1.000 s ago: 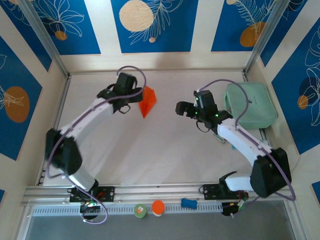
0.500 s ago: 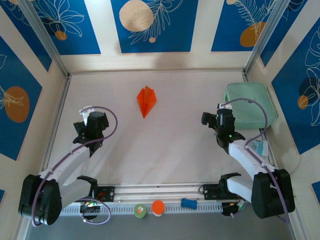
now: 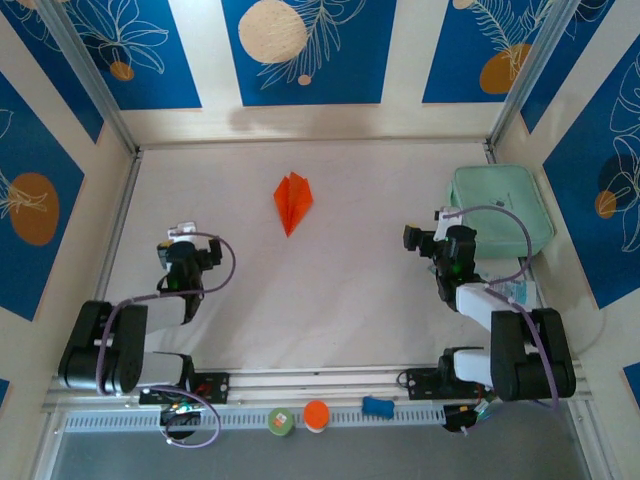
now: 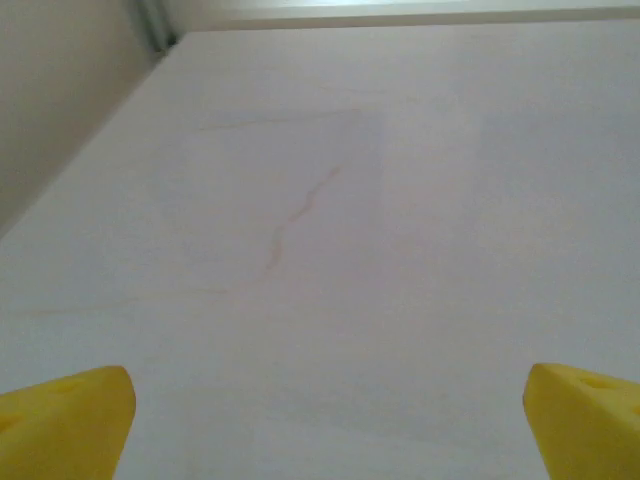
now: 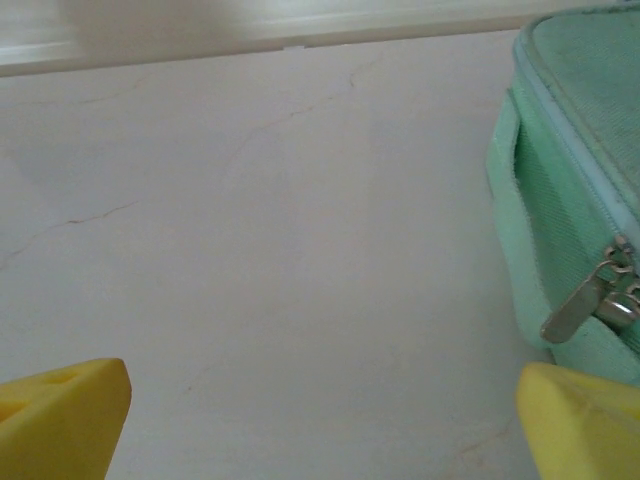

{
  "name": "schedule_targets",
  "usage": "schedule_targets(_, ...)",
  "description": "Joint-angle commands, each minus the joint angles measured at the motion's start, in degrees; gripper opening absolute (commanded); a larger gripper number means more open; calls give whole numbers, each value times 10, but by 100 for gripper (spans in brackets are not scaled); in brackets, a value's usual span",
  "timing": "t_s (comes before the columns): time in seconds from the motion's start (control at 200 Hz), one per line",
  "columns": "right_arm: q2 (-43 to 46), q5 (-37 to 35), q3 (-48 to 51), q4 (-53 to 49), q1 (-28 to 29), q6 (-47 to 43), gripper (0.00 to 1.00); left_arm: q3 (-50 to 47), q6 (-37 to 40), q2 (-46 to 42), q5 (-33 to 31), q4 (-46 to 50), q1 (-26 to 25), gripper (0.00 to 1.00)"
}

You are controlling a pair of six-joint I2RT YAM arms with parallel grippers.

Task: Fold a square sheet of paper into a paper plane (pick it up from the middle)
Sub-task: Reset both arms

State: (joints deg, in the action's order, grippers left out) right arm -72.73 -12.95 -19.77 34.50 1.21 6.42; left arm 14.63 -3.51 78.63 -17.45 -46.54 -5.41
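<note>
A: Where is the plane [image 3: 292, 202]?

B: On the bench [image 3: 350, 300], towards the far edge and a little left of the middle. It is an orange dart, narrow and creased, with its nose towards the near edge. Nothing touches it.

A: And the left gripper [image 3: 181, 240]?

B: It sits low by the left edge, nearer the near edge than the far one, well apart from the plane. Its wrist camera shows the two yellow fingers [image 4: 65, 425] at the bottom corners, spread wide with bare bench between them. It has hold of nothing.

A: The right gripper [image 3: 430, 232]?

B: It is towards the right edge, just beside the case [image 3: 500, 210] and also well apart from the plane. Its jaws are spread wide too, with only bench between them, so it is empty.

A: Does it touch the case?

B: I cannot tell. In the wrist view the case wall rises close beside the right-hand jaw.

A: What about the case itself?

B: It is mint green and lies flat along the right edge, towards the far corner. A metal zip pull [image 5: 575, 305] hangs on the side wall that faces the gripper.

A: Anything else?

B: In front of the near edge, between the arm bases, a green disc [image 3: 281, 421], an orange disc [image 3: 316, 414] and a small blue piece [image 3: 377, 406] lie in a row.
</note>
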Motion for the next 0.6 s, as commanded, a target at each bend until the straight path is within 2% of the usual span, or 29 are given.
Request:
schedule_targets(0.0, -27, 64, 6, 90, -12, -7, 99, -4, 36, 41, 82, -148, 15, 99)
schedule_targets(0.09, -50, 101, -4, 98, -29, 4, 99, 6, 39, 76, 94, -164, 17, 99)
schedule_targets(0.25, -110, 126, -6, 153, -32, 2, 99, 22, 36, 110, 94, -162, 19, 99)
schedule_targets(0.37, -146, 121, -25, 152, -19, -12, 99, 40, 32, 111, 81, -128, 19, 99)
schedule_targets(0.425, -142, 110, -40, 112, -12, -16, 99, 52, 33, 108, 67, -100, 15, 99)
schedule_targets(0.595, -145, 115, -45, 108, -17, -12, 99, 48, 35, 109, 63, -112, 11, 99)
